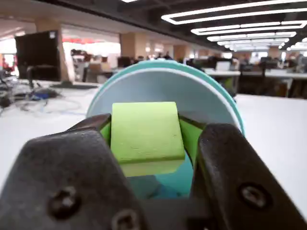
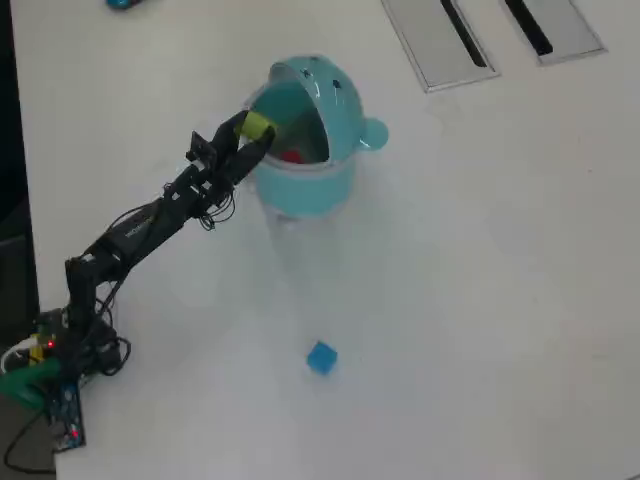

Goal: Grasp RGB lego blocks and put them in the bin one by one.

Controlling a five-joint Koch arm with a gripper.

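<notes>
My gripper (image 2: pixel 258 128) is shut on the yellow-green lego block (image 1: pixel 146 136), which fills the middle of the wrist view between the two black jaws. Seen from overhead, the yellow-green block (image 2: pixel 256 126) hangs over the left rim of the teal-blue bin (image 2: pixel 305 185), whose domed lid (image 2: pixel 318 82) is flipped open. In the wrist view the bin's pale lid (image 1: pixel 163 88) stands right behind the block. A red block (image 2: pixel 292 155) lies inside the bin. The blue block (image 2: pixel 321 357) lies on the white table well below the bin in the overhead view.
Two flat grey slotted panels (image 2: pixel 438 40) sit in the table at the top right of the overhead view. The arm's base (image 2: pixel 60 370) with its wires stands at the lower left edge. A small teal thing (image 2: pixel 120 3) lies at the top edge.
</notes>
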